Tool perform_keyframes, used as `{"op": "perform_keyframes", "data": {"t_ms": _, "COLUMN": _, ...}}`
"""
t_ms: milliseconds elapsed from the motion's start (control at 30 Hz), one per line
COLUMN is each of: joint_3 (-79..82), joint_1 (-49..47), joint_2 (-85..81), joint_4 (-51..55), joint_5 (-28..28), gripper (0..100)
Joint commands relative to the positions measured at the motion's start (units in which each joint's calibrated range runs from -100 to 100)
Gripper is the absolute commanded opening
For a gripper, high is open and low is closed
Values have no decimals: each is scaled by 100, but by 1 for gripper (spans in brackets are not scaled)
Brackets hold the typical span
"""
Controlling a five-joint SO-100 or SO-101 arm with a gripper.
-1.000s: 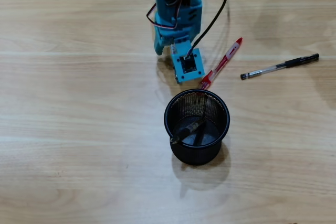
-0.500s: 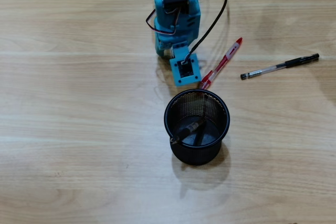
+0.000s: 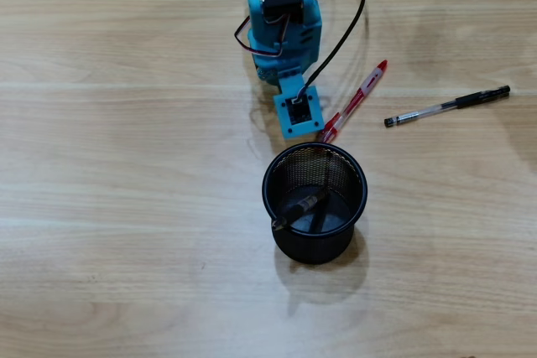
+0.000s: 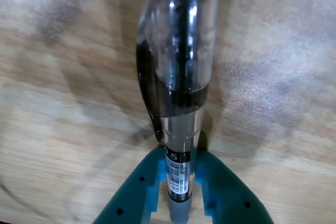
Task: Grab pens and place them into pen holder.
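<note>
In the wrist view my gripper [image 4: 181,155] is shut on a black-and-clear pen [image 4: 181,77], which points away from the camera towards the wooden table. In the overhead view my gripper end [image 3: 297,113] sits just behind the pen holder [image 3: 352,207], a round black wire-mesh cup. The held pen is hidden under the arm there. A dark pen [image 3: 300,207] leans inside the cup. The red pen [image 3: 359,98] lies on the table right of the gripper. Another black-and-clear pen [image 3: 449,106] lies further right.
The blue arm [image 3: 281,23] reaches down from the top edge, with a black cable [image 3: 348,35] looping on its right. The wooden table [image 3: 126,207] stretches wide to the left and front of the cup.
</note>
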Motion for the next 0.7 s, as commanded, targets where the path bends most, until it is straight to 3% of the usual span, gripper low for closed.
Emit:
{"op": "perform_keyframes", "data": {"t_ms": 0, "joint_3": -107, "joint_1": 8, "joint_2": -90, "joint_4": -55, "joint_5": -15, "gripper": 2}}
{"op": "perform_keyframes", "data": {"t_ms": 667, "joint_3": -216, "joint_1": 8, "joint_2": -2629, "joint_4": 27, "joint_5": 37, "gripper": 2}}
